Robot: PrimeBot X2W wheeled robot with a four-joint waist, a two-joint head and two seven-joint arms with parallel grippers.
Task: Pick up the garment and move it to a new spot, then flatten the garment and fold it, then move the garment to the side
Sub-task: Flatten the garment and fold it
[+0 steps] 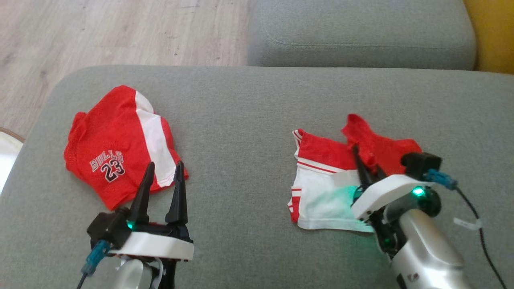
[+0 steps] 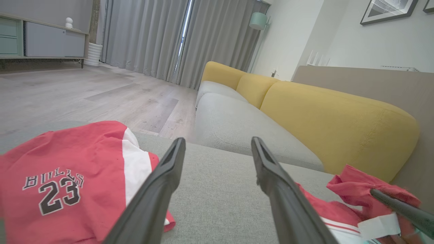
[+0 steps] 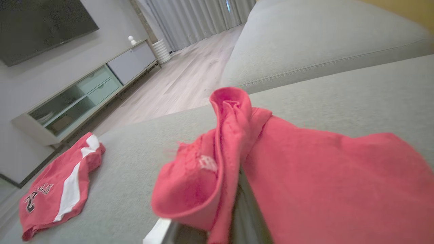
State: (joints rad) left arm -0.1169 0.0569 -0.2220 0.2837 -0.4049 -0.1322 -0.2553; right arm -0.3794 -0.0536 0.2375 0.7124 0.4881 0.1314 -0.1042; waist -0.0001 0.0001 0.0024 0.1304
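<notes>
Bare cushion mid-sofa, folded jersey left, crumpled garment right

Red-and-white garment: right of centre on grey seat cushion, not flat. White panel with red striped trim spread low, toward near edge. Red part on far side, bunched and lifted into a rolled peak, small white patch on the fold. Pinched at that red fold by right gripper, fabric draped over the fingers.

Second garment: well apart, at left end of same cushion, near rounded corner. Red with white side stripe, "BULLS 23" printed on front. Folded into a compact patch, lying flat, slightly wrinkled at the edges.
</notes>
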